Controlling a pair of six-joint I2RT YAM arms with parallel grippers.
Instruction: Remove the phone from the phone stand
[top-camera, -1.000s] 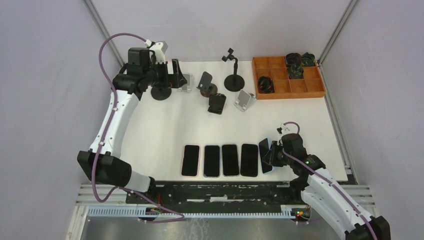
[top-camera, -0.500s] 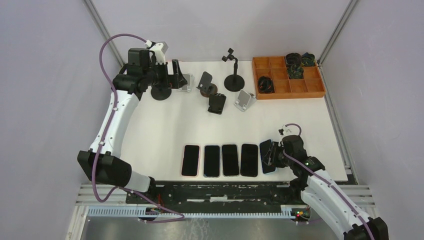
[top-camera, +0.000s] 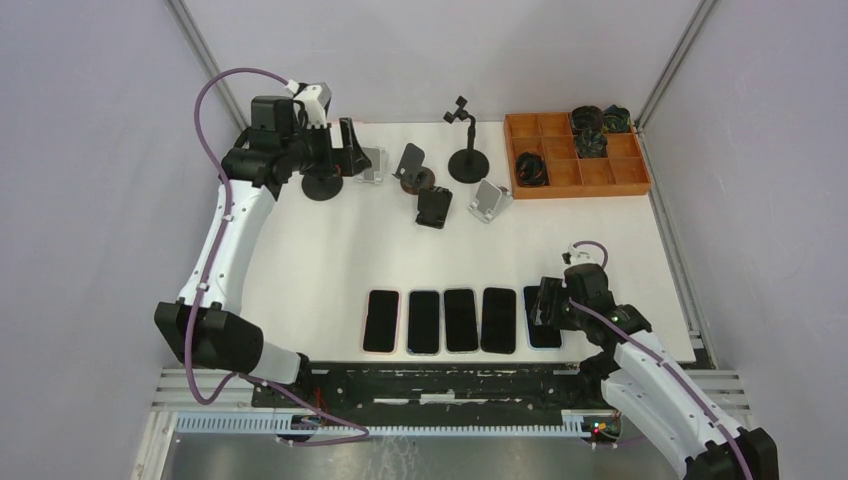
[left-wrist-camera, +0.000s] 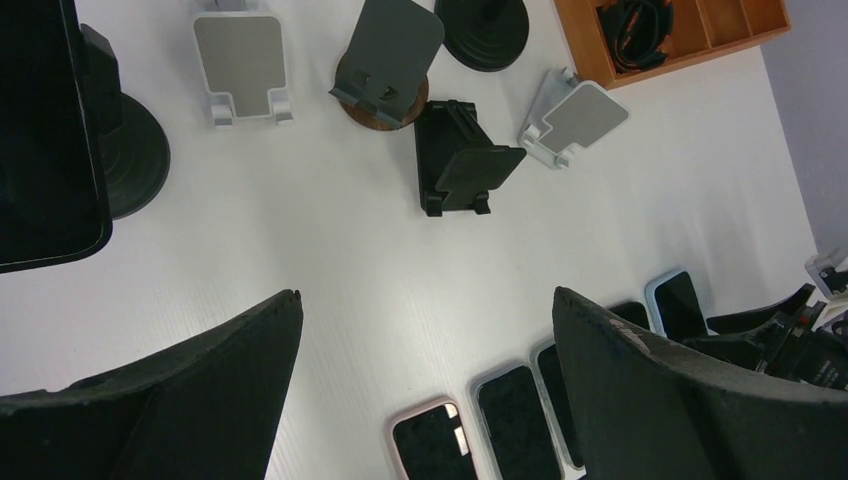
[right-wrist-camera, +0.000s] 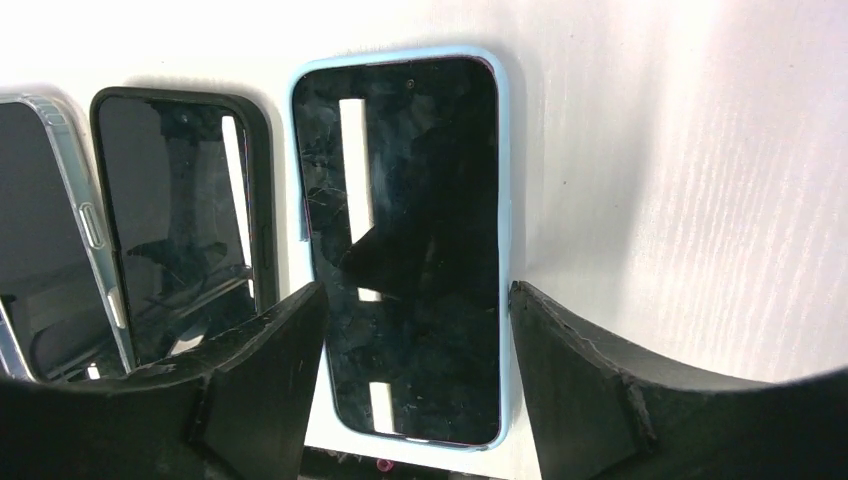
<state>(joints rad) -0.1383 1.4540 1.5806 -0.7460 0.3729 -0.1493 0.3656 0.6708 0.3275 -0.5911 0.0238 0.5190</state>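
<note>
A dark-screened phone (left-wrist-camera: 45, 130) stands on a black phone stand with a round base (left-wrist-camera: 135, 165) at the table's back left. It fills the left edge of the left wrist view. My left gripper (top-camera: 345, 150) hovers beside it, open, with nothing between its fingers (left-wrist-camera: 427, 294). At the front right, a blue-cased phone (right-wrist-camera: 405, 240) lies flat on the table at the right end of a row (top-camera: 543, 318). My right gripper (top-camera: 547, 303) stands open over its near end, one finger on each side (right-wrist-camera: 417, 292).
Several more phones lie flat in the front row (top-camera: 441, 320). Empty stands sit at the back: white (top-camera: 370, 165), wood-based (top-camera: 413, 170), black (top-camera: 434, 207), silver (top-camera: 488, 200) and a tall clamp stand (top-camera: 466, 150). An orange compartment tray (top-camera: 575, 175) is at the back right.
My right gripper has opened and the blue-cased phone, tilted in it before, now lies flat at the row's right end. The left arm has barely moved.
</note>
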